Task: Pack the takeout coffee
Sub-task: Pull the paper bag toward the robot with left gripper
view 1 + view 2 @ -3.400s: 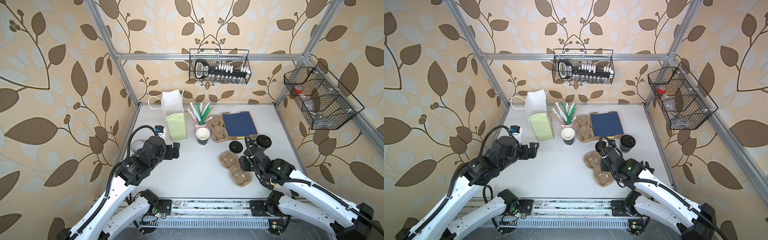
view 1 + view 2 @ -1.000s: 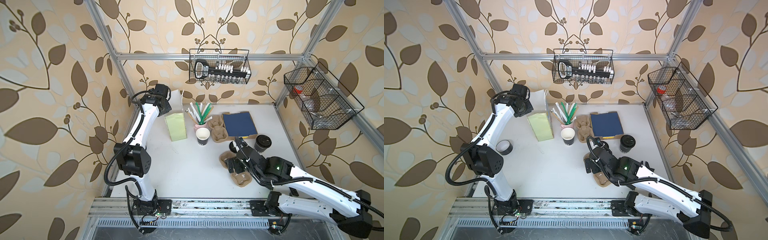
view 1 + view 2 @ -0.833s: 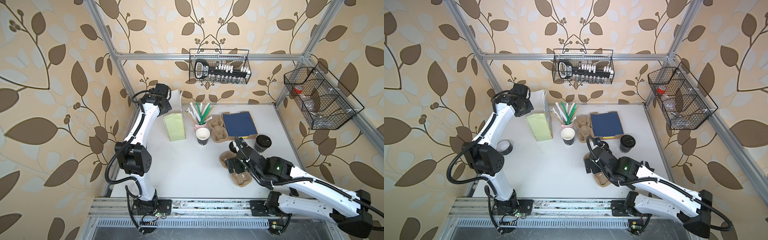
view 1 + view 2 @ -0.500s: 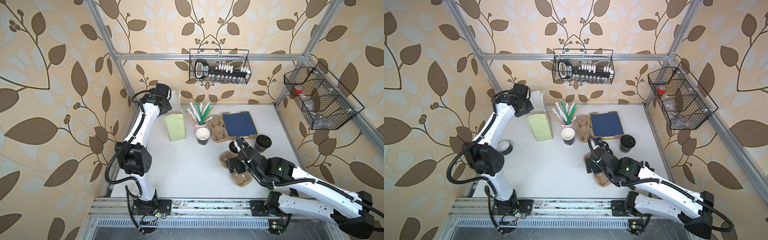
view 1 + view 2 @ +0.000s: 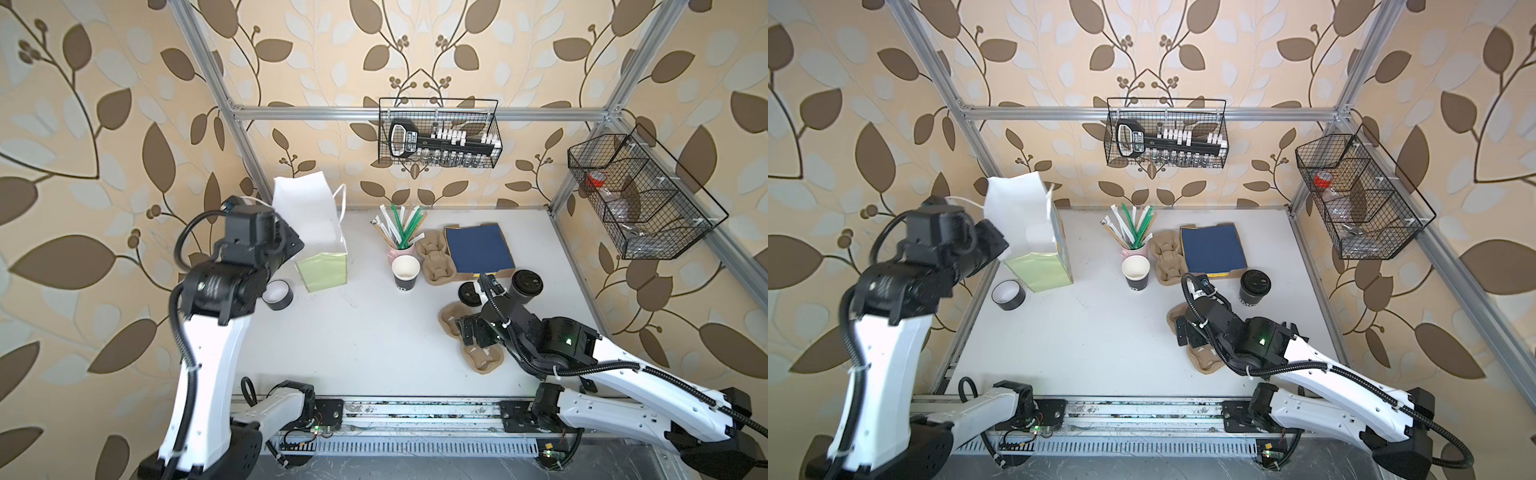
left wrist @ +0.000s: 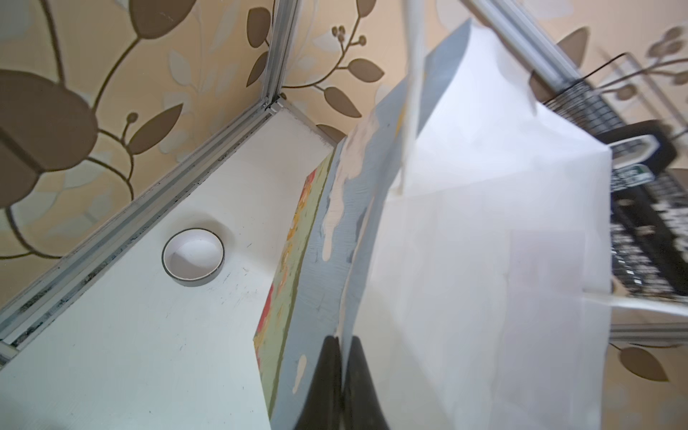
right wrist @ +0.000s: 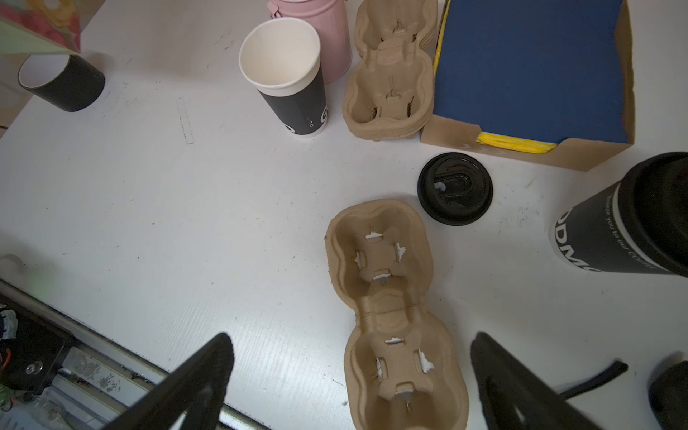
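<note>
Shifted toward 8 o'clock, paper bag pinched by left end effector; right end effector gapes; tapered cup mouth-up.

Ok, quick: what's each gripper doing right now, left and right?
Left gripper: closed, pinching the white paper bag by its wall.
Right gripper: open, empty, over the cardboard cup carrier.
</note>
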Controlling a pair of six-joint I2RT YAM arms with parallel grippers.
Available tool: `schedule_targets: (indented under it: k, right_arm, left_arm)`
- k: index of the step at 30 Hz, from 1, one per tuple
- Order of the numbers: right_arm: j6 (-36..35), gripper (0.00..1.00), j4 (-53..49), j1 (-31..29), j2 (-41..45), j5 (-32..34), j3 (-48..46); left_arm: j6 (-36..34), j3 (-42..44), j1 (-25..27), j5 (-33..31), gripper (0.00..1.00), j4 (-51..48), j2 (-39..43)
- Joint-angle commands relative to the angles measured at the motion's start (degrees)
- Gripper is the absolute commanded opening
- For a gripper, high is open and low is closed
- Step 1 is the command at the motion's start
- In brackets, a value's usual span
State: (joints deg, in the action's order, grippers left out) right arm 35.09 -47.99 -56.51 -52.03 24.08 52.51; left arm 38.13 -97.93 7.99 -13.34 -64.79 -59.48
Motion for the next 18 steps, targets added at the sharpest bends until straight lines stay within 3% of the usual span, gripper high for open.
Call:
schedule_targets:
  k: [1,11,18]
  right_arm:
    - [0.4,1.0,-1.8,0.6,0.5,1.4,0.9]
    - [-0.1,1.0,-1.1,2.8,0.7,-1.5,6.2]
    - [-0.6,1.0,0.1,3.0,-2.4,-3.1,8.5]
  left_arm:
    - [4.0,3.1,0.7,3.5,0.0,-5.6,5.6]
    - [12.7,15.0,0.7,21.9,0.0,-3.2,16.8]
    - [15.3,20.7,0.6,26.6,0.0,-1.4,20.3]
